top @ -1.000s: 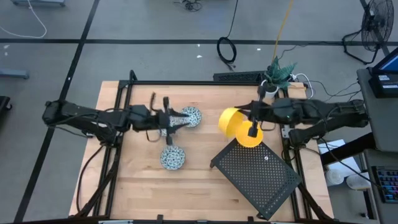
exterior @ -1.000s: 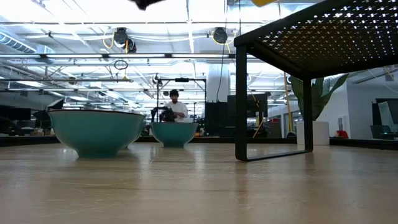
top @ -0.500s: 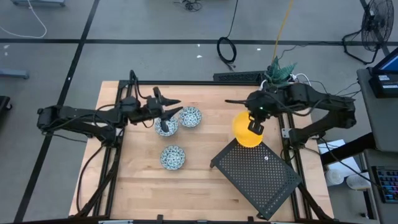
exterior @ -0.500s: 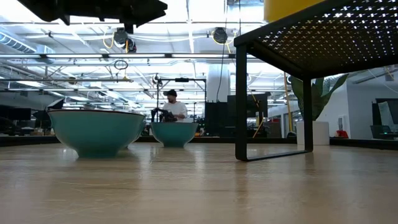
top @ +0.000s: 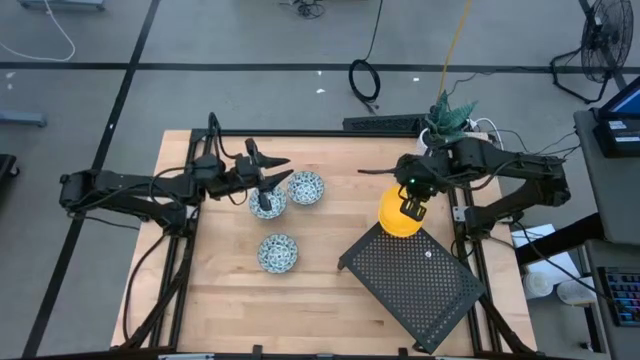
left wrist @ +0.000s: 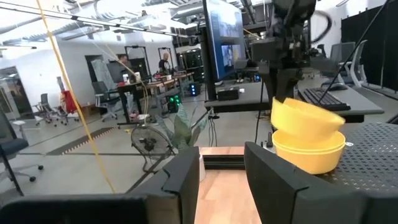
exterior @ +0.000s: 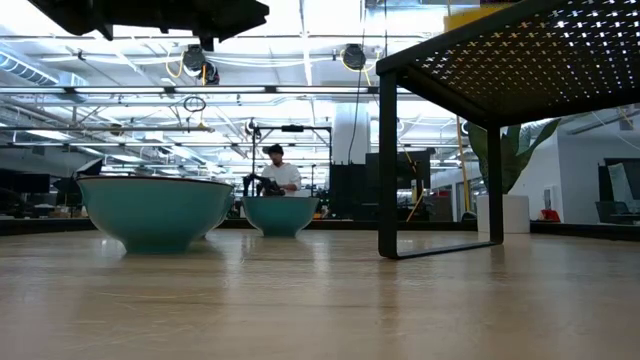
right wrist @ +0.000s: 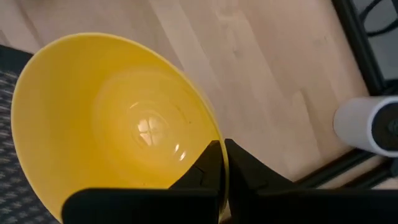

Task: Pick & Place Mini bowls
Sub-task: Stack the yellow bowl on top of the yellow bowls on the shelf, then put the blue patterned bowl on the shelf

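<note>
Three blue-and-white patterned bowls (top: 279, 252) sit on the left half of the wooden tabletop (top: 330, 300) in my high view, two side by side and one nearer. My left pincer (top: 266, 190) hangs over the left one of the pair, fingers parted, holding nothing. On the right, my right pincer (top: 409, 209) is clenched on the rim of a yellow bowl (top: 398, 218) above the far corner of the black perforated rack (top: 415, 285).

In the low view, two teal bowls (exterior: 155, 211) rest on the wood on the left; the rack stands on the right, and a person shows in the room behind.

From the left wrist view, far across the tabletop, the held yellow bowl (left wrist: 306, 117) tilts above a second yellow bowl (left wrist: 309, 152) resting on the rack. I judge that releasing at this tilt could leave it crooked or nudge the lower one off the rack's edge.

The right wrist view shows the fingers (right wrist: 208, 171) pinching only a thin stretch of rim. That narrow hold could let the bowl swing or slip.
</note>
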